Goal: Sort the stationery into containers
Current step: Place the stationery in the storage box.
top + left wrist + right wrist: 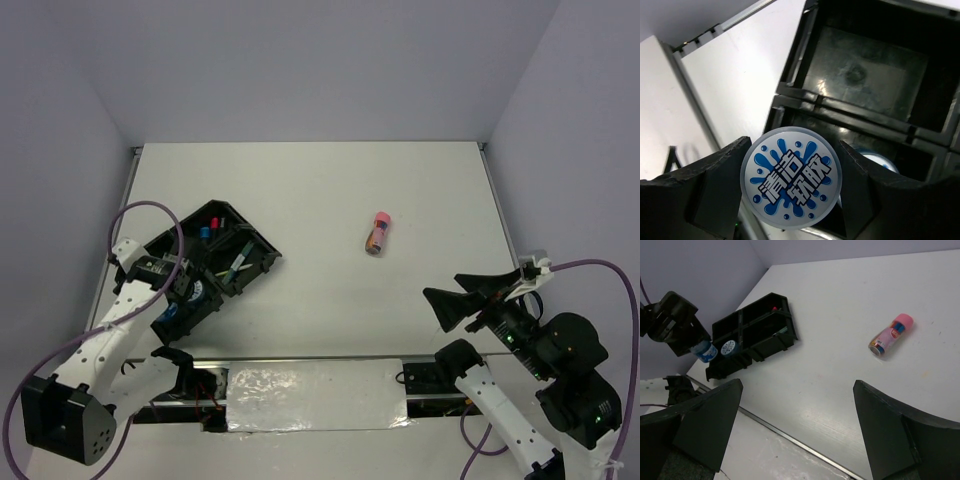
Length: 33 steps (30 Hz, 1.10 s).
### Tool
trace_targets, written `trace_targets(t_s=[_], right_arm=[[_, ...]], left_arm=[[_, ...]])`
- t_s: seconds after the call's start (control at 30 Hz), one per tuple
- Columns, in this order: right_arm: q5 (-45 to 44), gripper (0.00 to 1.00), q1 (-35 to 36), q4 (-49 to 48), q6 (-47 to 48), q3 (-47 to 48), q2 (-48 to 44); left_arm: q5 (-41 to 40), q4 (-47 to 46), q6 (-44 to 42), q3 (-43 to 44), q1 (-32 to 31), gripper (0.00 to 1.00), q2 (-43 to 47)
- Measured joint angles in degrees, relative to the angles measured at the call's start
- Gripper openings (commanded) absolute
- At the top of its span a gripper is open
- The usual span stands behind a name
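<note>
Left pincer [792, 172] pinching gel tub [790, 181], poised over outer wall of organiser tray [866, 116]; second tub [879, 161] already in compartment below; shift inward, lower, then release. Right pincer [797, 407] spread, empty; pink tube [377, 232] on desk [320, 190], well apart from tray.

The gel tub's lid is white with blue splashes and dark lettering. The tray [850, 112] is black, the tube [377, 234] pink-capped and orange, the counter [330, 190] white.
</note>
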<state>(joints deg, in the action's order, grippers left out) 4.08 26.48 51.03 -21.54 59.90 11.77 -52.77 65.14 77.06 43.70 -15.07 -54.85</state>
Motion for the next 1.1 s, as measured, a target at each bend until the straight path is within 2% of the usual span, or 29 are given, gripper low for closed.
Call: trace_targets(t_s=[0.2,0.37,0.4,0.47,0.5,0.57,0.6,0.63,0.67,0.83,0.97,1.1], right_arm=[[0.9,1.0,0.0,0.0,0.2,-0.3,0.0],[1.3,1.0,0.0,-0.1,0.4,-0.3,0.3],[1.3,1.0,0.0,-0.1,0.4,-0.3,0.5],[1.4,1.0,0.0,-0.5,0.4,-0.3,1.2],[1.4,1.0,0.0,-0.6,0.4,-0.3,1.5],[1.6,1.0,0.0,-0.9,0.4,-0.3,2.3],[1.8,1.0,0.0,-1.1,0.4,-0.3,2.7],[2.1,1.0,0.0,-1.2,0.5,-0.3,3.1],[2.3,1.0,0.0,-1.4,0.5,-0.3,3.5],[2.7,1.0,0.0,-1.7,0.5,-0.3,4.3],[2.8,1.0,0.0,-1.8,0.5,-0.3,4.4],[2.8,1.0,0.0,-2.5,0.4,-1.2,4.4]], left_arm=[[-0.3,-5.7,-0.5,-1.7,0.0,0.01,-0.2],[-0.3,-8.3,-0.6,-4.0,0.3,0.09,-0.2],[-0.4,-8.7,-0.7,-4.0,0.4,0.16,-0.2],[-0.5,-9.6,-0.8,-4.1,0.6,0.22,-0.2],[-0.5,-10.0,-0.8,-4.2,0.7,0.33,-0.2],[-0.6,-10.8,-1.5,-4.4,0.8,0.44,-0.1],[-0.6,-11.4,-1.9,-4.7,0.9,0.55,0.0],[-0.6,-12.0,-2.3,-5.1,1.1,0.61,0.2],[-0.5,-12.7,-2.7,-5.6,1.2,0.73,0.6],[0.0,-15.5,-5.1,-7.3,2.5,0.98,1.5],[0.4,-17.3,-7.1,-7.3,2.8,0.99,1.5],[2.1,-19.6,-13.0,-5.8,2.9,0.99,1.9]])
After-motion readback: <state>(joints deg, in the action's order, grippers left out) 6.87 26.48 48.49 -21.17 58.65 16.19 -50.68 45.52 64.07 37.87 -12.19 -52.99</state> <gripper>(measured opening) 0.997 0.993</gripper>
